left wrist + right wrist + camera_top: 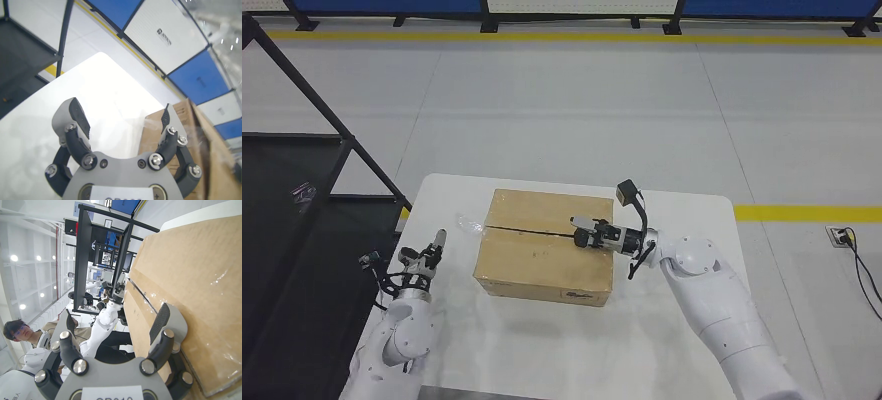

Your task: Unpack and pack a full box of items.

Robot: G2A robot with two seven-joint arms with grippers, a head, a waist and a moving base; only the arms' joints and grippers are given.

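Top view, from the left: the left end effector [434, 246] is spread and empty over the counter [672, 340], just beside the closed box [542, 262], which stands mid-counter. The right end effector [584, 233], also spread, lies over the lid's centre seam [527, 229], one finger against the cardboard. Opening looks to be the step in hand; next, the left end effector must grasp the loose clear tape at the box's left end and pull it off.

No print can be read; a faint scrawl [135, 311] marks the box [189, 275].
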